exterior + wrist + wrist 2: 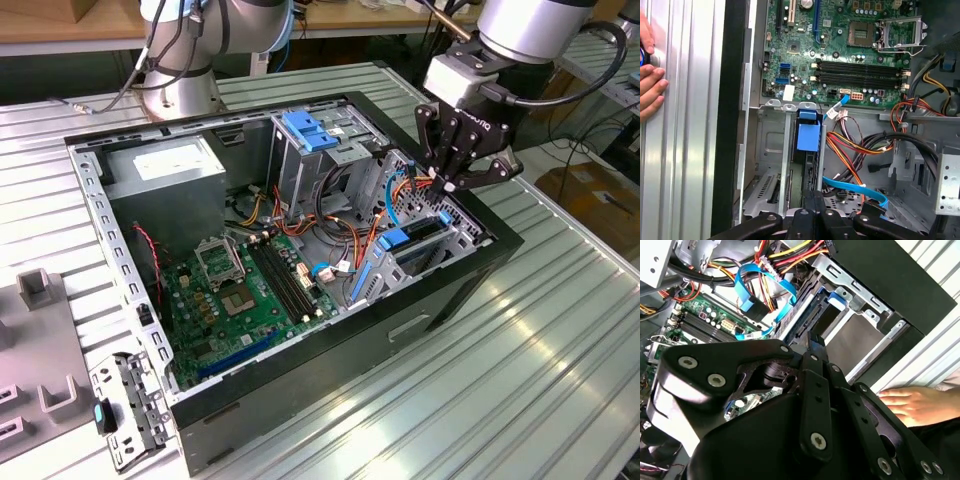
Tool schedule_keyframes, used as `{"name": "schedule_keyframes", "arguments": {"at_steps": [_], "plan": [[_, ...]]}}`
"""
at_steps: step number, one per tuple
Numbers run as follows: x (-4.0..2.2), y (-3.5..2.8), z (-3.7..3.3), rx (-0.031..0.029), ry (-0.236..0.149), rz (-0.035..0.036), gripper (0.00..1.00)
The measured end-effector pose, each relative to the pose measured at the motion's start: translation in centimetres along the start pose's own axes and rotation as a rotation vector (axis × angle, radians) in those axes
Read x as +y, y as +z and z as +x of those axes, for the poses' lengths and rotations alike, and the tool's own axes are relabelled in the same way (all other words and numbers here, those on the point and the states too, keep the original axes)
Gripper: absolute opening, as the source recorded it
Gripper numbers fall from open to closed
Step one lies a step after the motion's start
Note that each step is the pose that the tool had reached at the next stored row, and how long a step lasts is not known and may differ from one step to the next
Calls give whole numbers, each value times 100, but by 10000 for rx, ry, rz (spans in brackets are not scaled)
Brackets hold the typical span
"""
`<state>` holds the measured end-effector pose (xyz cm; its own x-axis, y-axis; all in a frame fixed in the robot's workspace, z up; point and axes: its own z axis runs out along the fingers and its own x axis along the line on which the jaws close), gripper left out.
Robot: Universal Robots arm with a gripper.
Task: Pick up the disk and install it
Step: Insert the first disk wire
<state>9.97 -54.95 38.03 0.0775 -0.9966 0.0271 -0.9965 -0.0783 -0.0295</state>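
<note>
Since the flat silver-black disk with blue plastic side rails stands on edge inside the grey metal drive bay, at the exterior view's right end of the open black computer case, the black gripper sits right above it. Jaws are pinched narrow, nothing between them, which suits pushing rather than gripping. Can't tell if they touch. A person's hand rests on the ribbed metal surface, apparently clear of the work.

Exterior view overlooks the whole computer case; both wrist views, close behind the jaws, share the drive bay.
</note>
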Motion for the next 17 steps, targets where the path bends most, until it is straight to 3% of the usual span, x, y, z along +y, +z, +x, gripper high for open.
{"name": "schedule_keyframes", "arguments": {"at_steps": [9,12,17], "plan": [[-93,2,1,-2,-76,-1,11],[-173,5,1,-5,-150,-4,11],[-220,6,2,-6,-224,-4,11]]}}
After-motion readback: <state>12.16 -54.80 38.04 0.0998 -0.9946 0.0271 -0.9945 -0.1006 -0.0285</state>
